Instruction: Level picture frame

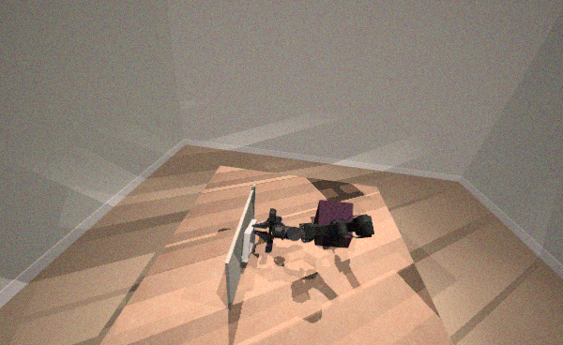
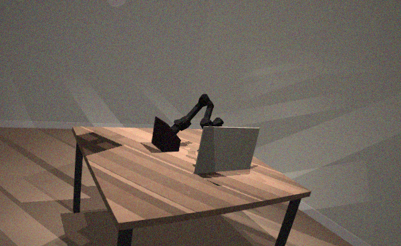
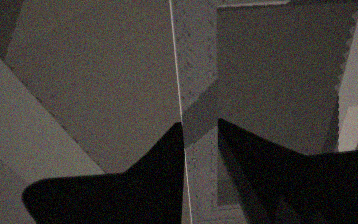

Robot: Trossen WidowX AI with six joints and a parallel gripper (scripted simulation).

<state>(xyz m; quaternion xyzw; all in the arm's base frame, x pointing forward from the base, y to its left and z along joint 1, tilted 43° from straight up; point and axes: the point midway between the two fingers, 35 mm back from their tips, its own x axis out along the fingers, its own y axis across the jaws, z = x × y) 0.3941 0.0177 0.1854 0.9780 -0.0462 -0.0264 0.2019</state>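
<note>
Where the upright grey panel (image 1: 238,250) (image 2: 232,148) stands on the wooden table (image 1: 186,281) (image 2: 169,187), the picture frame (image 1: 248,244) (image 3: 200,55) hangs on its robot-facing side, its edge pinched by the black claw (image 1: 256,231) (image 3: 198,127); rightward sits a dark purple block (image 1: 333,211).
</note>
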